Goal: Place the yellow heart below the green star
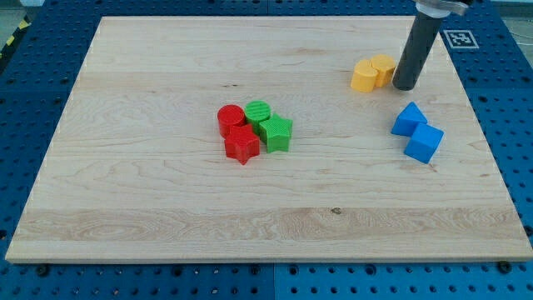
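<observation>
My tip (405, 86) sits just right of yellow hexagon (384, 70), touching or nearly; holds nothing. Green star (276, 133) near view's middle.

A pale wooden desk (166, 208) with visible grain fills most of what I see. Around it runs a blue perforated base (508, 125), dotted with holes. At 1 o'clock sits a black-and-white marker tag (460, 38); at 11 o'clock, a yellow-black striped tape (12, 39). Light is even.
</observation>
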